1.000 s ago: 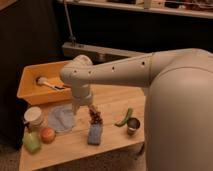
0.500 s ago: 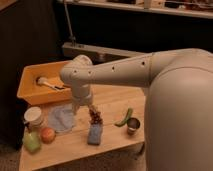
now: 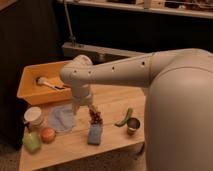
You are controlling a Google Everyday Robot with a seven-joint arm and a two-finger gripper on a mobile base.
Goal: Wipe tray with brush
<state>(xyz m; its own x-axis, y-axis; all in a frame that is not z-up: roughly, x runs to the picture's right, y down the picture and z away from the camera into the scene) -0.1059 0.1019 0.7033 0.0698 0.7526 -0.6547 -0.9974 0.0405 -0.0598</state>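
The yellow-orange tray (image 3: 29,94) stands at the table's back left corner. Inside it lies the brush (image 3: 50,84), its whitish knob to the left and its dark bristle head toward the tray's right side. My gripper (image 3: 83,108) hangs from the white arm just right of the tray's front right corner. It is over the table, above the cloth's right edge. Its fingers point down and stand open with nothing between them. The arm's wrist covers the tray's right end.
On the wooden table (image 3: 110,102) lie a pale blue cloth (image 3: 61,119), a blue block (image 3: 94,134) and a dark reddish item (image 3: 95,116). A green pepper (image 3: 124,118), a metal cup (image 3: 133,125), a white cup (image 3: 34,116), an orange fruit (image 3: 48,134) and a green fruit (image 3: 31,142) are there too.
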